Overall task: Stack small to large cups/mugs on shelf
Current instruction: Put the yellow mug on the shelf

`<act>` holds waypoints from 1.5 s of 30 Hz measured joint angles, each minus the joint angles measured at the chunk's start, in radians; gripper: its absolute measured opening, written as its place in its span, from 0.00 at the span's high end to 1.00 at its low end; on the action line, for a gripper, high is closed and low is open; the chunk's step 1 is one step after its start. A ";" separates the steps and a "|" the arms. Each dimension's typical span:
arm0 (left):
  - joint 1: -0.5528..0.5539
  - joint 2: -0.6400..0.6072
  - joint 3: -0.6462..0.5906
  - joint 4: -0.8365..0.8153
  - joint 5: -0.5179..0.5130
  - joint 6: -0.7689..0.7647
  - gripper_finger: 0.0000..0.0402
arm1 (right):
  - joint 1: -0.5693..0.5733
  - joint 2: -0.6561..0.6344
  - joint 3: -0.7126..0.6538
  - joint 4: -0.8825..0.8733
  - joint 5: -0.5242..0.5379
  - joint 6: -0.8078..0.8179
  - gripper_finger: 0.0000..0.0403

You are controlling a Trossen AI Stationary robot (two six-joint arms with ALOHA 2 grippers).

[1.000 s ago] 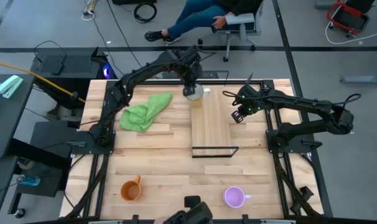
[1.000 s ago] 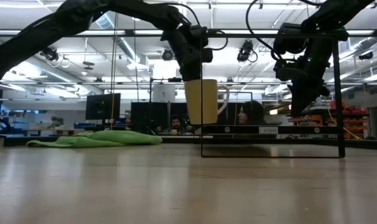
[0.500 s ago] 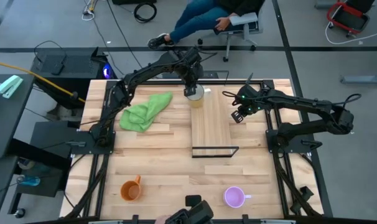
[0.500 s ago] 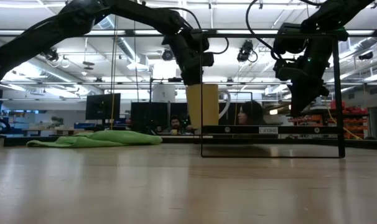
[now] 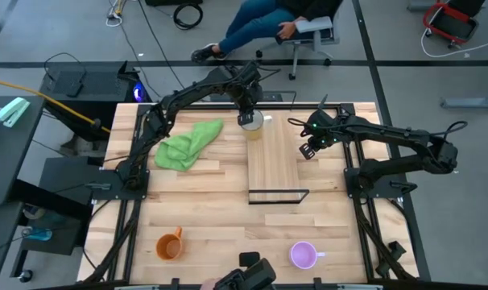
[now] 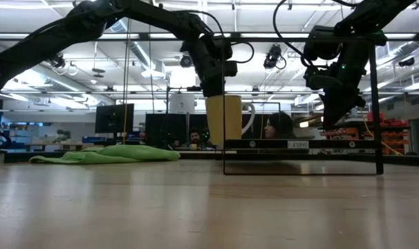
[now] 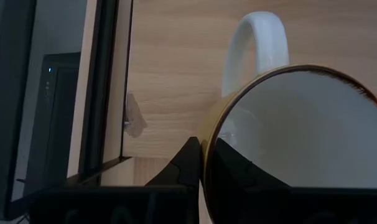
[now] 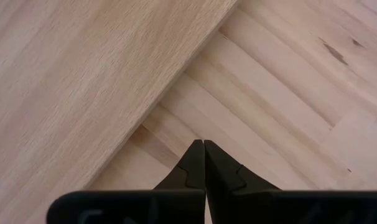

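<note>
Left hand (image 5: 247, 119): pinched the white mug's (image 6: 224, 117) rim over the shelf (image 5: 273, 153); mug base hidden.
Right hand (image 8: 204, 149): closed, empty, beside the shelf.

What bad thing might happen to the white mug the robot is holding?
The left gripper pinches only the white mug's rim, so the mug could slip or tip as it is let go.

The mug sits near the far end of the shelf, so it might end up too close to the edge.
</note>
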 joint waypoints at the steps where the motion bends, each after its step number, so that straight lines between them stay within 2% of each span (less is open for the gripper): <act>1: 0.000 0.000 0.000 0.003 0.000 -0.001 0.93 | 0.000 0.000 0.000 0.000 0.000 -0.004 1.00; 7: 0.000 0.000 0.007 0.008 0.000 -0.017 0.84 | 0.000 0.000 0.000 0.000 0.000 -0.007 0.99; 16: 0.000 -0.001 0.008 0.035 -0.004 -0.028 0.86 | 0.000 0.000 0.000 0.000 0.000 -0.007 0.99; 21: 0.000 -0.009 0.008 0.034 -0.029 -0.035 0.83 | 0.000 0.000 0.000 -0.001 0.000 -0.007 0.99; 31: 0.000 -0.087 0.008 0.045 -0.040 -0.088 0.74 | 0.000 0.000 0.000 -0.001 0.000 -0.007 0.99; 35: 0.008 -0.146 0.008 0.033 -0.080 -0.139 0.72 | 0.000 0.000 0.000 -0.001 0.000 -0.018 0.99; 39: 0.034 -0.216 0.008 -0.052 -0.116 -0.228 0.72 | 0.000 0.000 0.000 -0.001 0.000 -0.025 0.99; 45: 0.087 -0.244 0.000 -0.317 -0.127 -0.399 0.75 | 0.000 0.000 0.000 -0.002 0.000 -0.037 0.99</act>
